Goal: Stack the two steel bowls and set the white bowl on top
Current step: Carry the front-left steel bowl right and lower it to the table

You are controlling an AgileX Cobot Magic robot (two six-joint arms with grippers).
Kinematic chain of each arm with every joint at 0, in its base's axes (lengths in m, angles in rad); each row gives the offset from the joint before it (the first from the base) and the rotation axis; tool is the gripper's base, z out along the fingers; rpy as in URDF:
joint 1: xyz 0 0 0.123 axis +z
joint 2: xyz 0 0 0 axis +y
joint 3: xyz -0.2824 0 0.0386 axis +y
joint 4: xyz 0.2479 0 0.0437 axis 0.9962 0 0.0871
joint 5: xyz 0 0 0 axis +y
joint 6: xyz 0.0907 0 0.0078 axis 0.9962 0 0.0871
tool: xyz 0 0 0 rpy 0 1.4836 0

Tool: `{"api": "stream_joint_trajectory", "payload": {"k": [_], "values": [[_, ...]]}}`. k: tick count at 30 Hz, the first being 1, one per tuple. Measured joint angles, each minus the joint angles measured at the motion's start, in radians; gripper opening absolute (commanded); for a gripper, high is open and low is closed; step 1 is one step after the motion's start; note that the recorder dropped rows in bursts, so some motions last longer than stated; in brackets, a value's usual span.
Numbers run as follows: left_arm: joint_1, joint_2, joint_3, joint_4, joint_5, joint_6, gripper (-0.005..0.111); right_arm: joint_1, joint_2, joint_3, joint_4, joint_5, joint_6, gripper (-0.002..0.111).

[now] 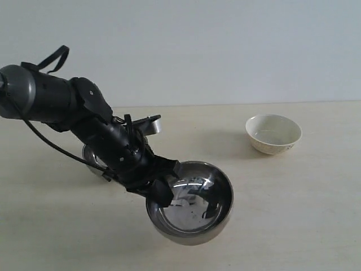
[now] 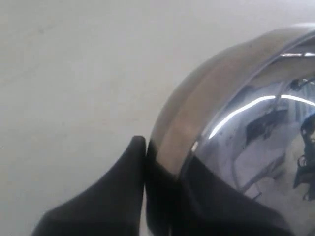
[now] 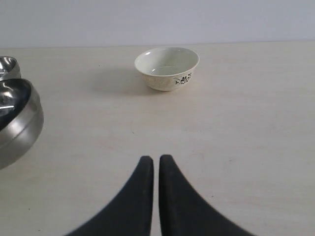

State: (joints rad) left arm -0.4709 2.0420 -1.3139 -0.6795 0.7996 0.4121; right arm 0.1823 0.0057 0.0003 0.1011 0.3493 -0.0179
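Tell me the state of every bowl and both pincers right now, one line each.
front steel bowl: tilted, empty, rim pinched by the left pincer.
rear steel bowl: on the table, mostly hidden, not stacked.
white bowl: upright, empty, standing apart from both steel bowls.
left pincer: shut on the front steel bowl.
right pincer: shut, holding nothing.

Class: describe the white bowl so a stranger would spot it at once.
Start at the pale table and look to the back right. The white bowl stands there alone, upright and empty. Unlike the two steel bowls, it is smaller, cream, with a dark flower print.
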Motion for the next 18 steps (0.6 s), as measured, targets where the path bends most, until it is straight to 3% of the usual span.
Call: {"api": "stream_joint_trajectory", "payload": {"k": [6,18], "values": [[-0.013,0.03,-0.013,0.109,0.002,-0.086,0.004,0.0,0.0,0.0,0.0,0.0,0.0,0.0],[-0.013,0.03,-0.017,0.116,0.0,-0.116,0.004,0.0,0.0,0.0,0.0,0.0,0.0,0.0]]}}
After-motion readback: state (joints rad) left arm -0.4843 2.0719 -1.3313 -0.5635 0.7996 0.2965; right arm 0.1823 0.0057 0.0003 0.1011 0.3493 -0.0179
